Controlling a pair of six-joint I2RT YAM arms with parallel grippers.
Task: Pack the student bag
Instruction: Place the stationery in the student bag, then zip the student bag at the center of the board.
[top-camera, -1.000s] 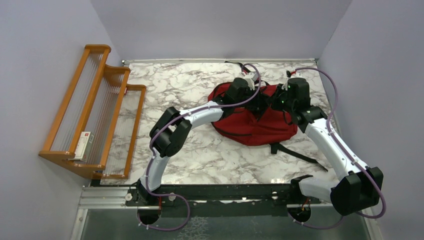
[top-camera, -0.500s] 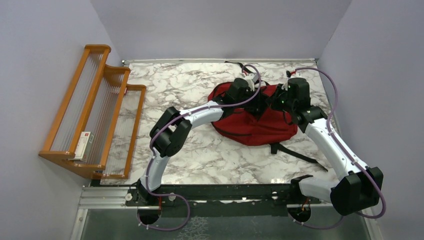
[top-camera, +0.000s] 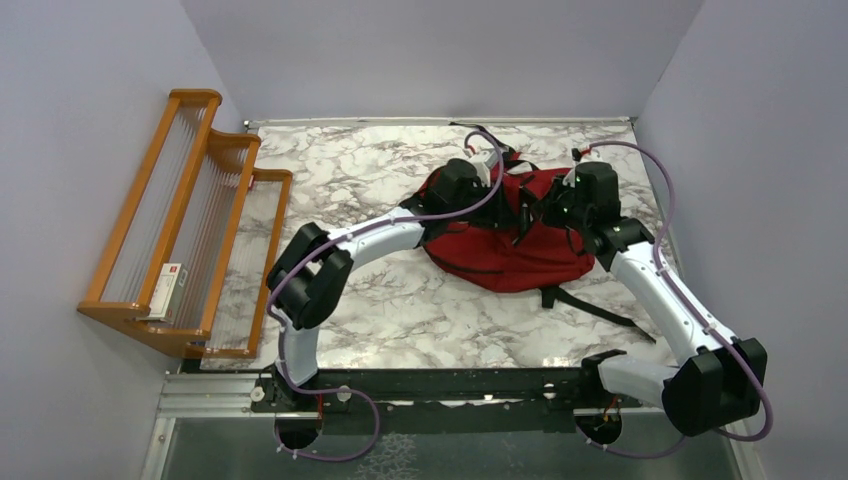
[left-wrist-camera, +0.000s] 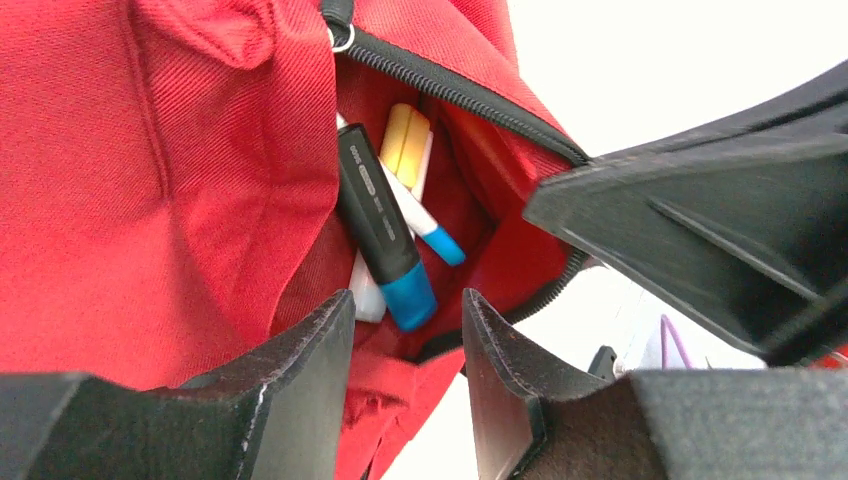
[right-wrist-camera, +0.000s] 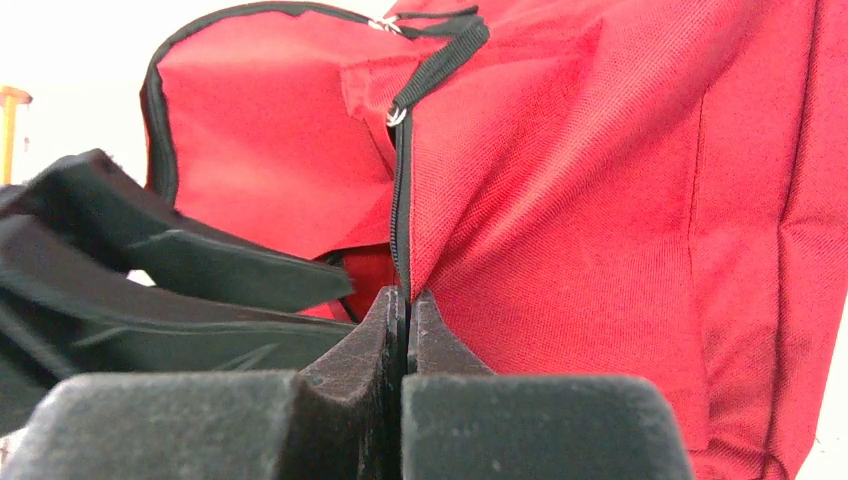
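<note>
We found the student bag (top-camera: 505, 250) lying flat on the marble tabletop (top-camera: 400, 300), toward the far right corner, with one black strap (top-camera: 595, 310) trailing off toward the right edge. Both arms reached over it.

The left gripper (left-wrist-camera: 405, 300) hung above an unzipped pocket with its jaws spread and nothing between them. Down in that pocket lay a black marker (left-wrist-camera: 372, 215) with a blue cap, a white pen (left-wrist-camera: 425, 225) with a blue tip just beside it, and a yellow item (left-wrist-camera: 405, 135) behind them (we could not tell what it was).

The right gripper (right-wrist-camera: 405, 295) was pressed together on the bag's red fabric at the zipper (right-wrist-camera: 400, 200), pinching the edge of the pocket opening and holding it up.

Along the left edge of the tabletop stood an orange wooden rack (top-camera: 195, 220) with a small box (top-camera: 170, 290) resting at its near end, well apart from the bag.
</note>
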